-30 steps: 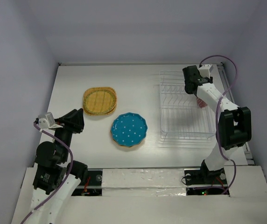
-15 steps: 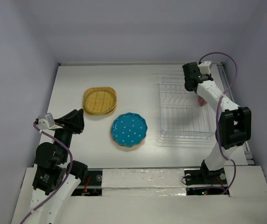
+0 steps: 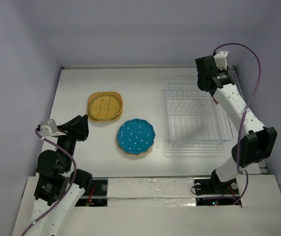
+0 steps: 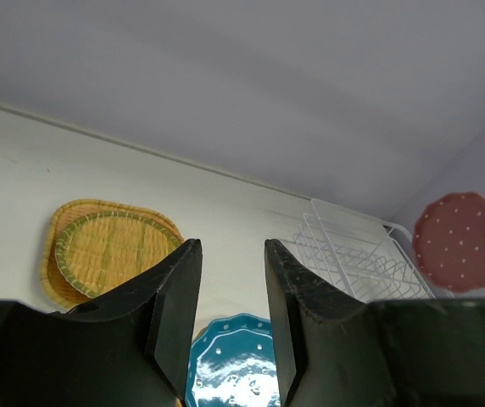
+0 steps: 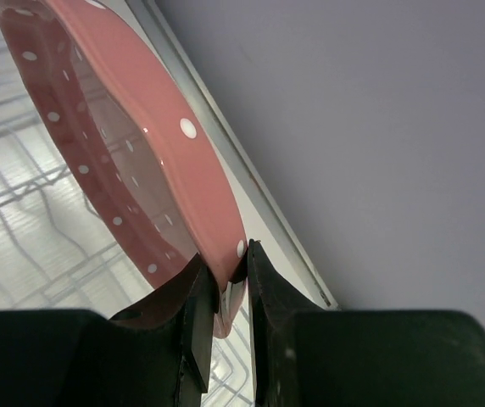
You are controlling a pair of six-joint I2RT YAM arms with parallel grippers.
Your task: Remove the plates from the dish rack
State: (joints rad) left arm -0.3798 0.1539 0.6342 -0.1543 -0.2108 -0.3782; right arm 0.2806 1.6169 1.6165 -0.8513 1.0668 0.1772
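My right gripper [image 5: 248, 254] is shut on the rim of the dusty red dotted plate [image 5: 115, 144] and holds it on edge above the far right corner of the white wire dish rack [image 3: 195, 118]. In the top view the right gripper [image 3: 205, 78] hides that plate. The left wrist view shows the red plate [image 4: 459, 242] in the air beside the rack [image 4: 353, 263]. Two tan woven plates [image 3: 105, 105] lie stacked on the table. The blue dotted plate [image 3: 136, 136] lies on an orange one. My left gripper [image 3: 84, 129] is open and empty, left of the blue plate.
The rack shows no other plates in it. The tan stack [image 4: 111, 250] and blue plate [image 4: 230, 365] lie ahead of my left gripper [image 4: 232, 246]. Walls close the table at the back and both sides. The rack's wires [image 5: 22, 212] lie below the red plate.
My right arm has risen and swung toward the back right corner, lifting the red plate up out of the rack. The left arm has barely moved.
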